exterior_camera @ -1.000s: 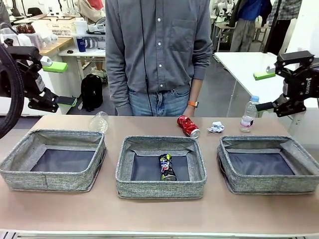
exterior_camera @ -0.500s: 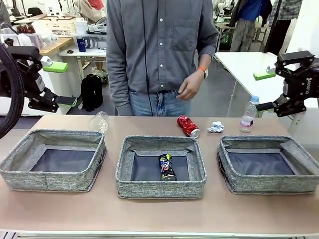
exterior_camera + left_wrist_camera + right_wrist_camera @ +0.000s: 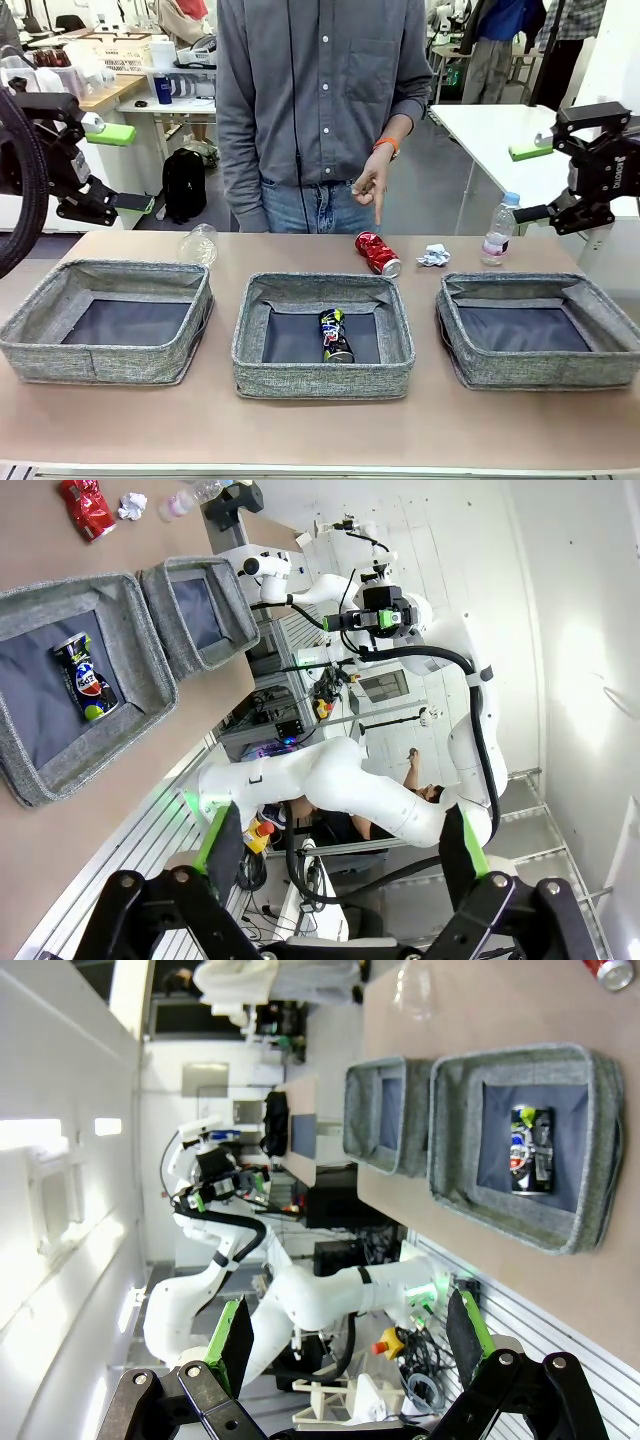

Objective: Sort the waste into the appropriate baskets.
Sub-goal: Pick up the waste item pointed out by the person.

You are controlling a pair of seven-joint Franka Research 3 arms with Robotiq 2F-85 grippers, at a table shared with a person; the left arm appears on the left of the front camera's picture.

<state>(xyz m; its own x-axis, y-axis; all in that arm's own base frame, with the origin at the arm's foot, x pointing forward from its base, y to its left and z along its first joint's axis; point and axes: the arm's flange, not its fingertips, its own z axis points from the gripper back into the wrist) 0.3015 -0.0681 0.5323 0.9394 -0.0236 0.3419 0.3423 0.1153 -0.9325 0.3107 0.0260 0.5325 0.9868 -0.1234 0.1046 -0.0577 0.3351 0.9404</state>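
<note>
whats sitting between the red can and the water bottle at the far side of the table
A small white paper wad lies between the red can and the water bottle, apart from both. The front view shows this plainly.

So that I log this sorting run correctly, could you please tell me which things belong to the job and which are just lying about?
Job: red can, black-and-yellow can, clear cup, water bottle, paper wad, left basket, middle basket, right basket.
Lying about: black backpack, blue cup on the far desk.
</note>
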